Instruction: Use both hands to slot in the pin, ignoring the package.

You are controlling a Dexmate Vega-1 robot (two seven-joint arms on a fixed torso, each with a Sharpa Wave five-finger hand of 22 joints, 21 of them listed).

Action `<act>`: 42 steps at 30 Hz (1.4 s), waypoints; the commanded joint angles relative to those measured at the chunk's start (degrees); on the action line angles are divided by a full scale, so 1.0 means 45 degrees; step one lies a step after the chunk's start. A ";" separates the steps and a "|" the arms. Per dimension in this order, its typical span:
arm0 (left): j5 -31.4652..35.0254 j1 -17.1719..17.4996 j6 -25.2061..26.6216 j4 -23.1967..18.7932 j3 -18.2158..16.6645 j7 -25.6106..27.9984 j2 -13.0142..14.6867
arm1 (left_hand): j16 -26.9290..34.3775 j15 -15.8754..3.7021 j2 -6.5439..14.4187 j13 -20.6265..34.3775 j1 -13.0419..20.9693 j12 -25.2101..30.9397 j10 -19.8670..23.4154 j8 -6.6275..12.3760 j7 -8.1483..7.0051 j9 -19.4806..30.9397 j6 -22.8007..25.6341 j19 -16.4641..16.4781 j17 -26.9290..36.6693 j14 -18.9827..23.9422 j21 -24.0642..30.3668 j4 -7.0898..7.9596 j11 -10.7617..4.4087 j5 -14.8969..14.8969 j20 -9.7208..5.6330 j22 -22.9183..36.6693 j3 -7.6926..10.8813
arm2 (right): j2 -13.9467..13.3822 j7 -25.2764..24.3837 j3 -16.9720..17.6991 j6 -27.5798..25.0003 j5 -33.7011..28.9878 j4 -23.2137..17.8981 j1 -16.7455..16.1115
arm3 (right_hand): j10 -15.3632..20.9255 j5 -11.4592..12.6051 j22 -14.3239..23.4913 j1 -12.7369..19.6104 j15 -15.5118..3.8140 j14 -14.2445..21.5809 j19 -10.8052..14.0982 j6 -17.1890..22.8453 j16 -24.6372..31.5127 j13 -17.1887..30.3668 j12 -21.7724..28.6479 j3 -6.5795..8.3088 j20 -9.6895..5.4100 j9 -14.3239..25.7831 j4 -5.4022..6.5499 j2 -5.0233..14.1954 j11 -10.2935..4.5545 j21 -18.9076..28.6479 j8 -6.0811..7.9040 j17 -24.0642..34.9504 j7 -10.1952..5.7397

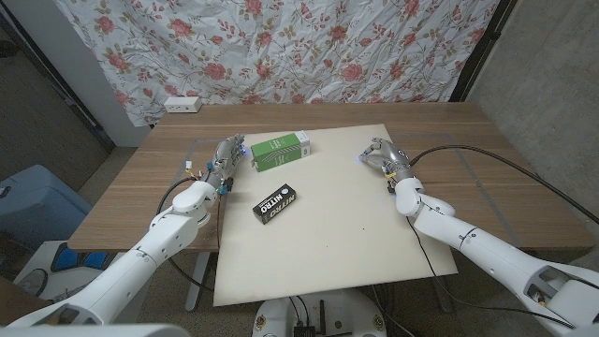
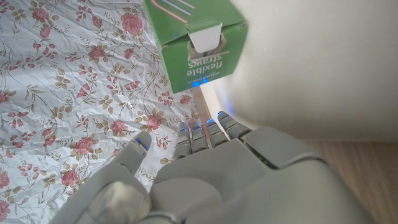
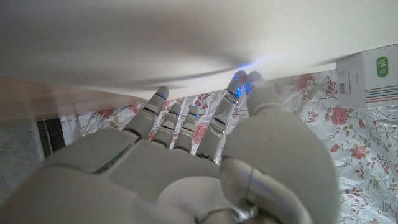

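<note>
A green box of flexible straws [image 1: 281, 150] lies at the far left of the white board [image 1: 328, 253], with its open end flap facing my left hand. A black package marked NITRO [image 1: 275, 204] lies on the board nearer me. My left hand [image 1: 227, 157] is just left of the green box [image 2: 199, 43], fingers stretched toward it and thumb apart, holding nothing. My right hand [image 1: 382, 154] sits at the board's far right part, fingers loosely bent and empty. In the right wrist view my right hand [image 3: 186, 168] reaches toward the board [image 3: 186, 37], with the green box [image 3: 373, 78] beyond.
The board covers the middle of the wooden table [image 1: 140, 178]. A white power strip [image 1: 182, 104] lies at the table's far left corner, in front of a floral cloth [image 1: 281, 47]. A black cable [image 1: 487, 159] runs across the table's right side. A blue bin [image 1: 33, 201] stands left of the table.
</note>
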 commanded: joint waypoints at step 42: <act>-0.0032 0.0074 0.0095 -0.0104 -0.0001 0.0110 0.0003 | 0.0038 0.0054 0.0937 0.0045 -0.0041 -0.0004 0.0102 -0.0004 -0.0006 0.0049 0.0107 -0.0078 0.0046 0.0010 0.0031 -0.0015 -0.0009 -0.0022 -0.0223 0.0070 0.0099 | -0.0339 0.0451 -0.0080 -0.0527 0.0206 -0.0246 -0.0113 | 0.0101 0.0038 0.0037 0.0252 -0.0106 0.0100 0.0022 0.0596 0.0062 0.0014 -0.0020 -0.0033 0.0010 -0.0240 0.0022 -0.0059 0.0122 0.0121 -0.0326 0.0065 -0.0318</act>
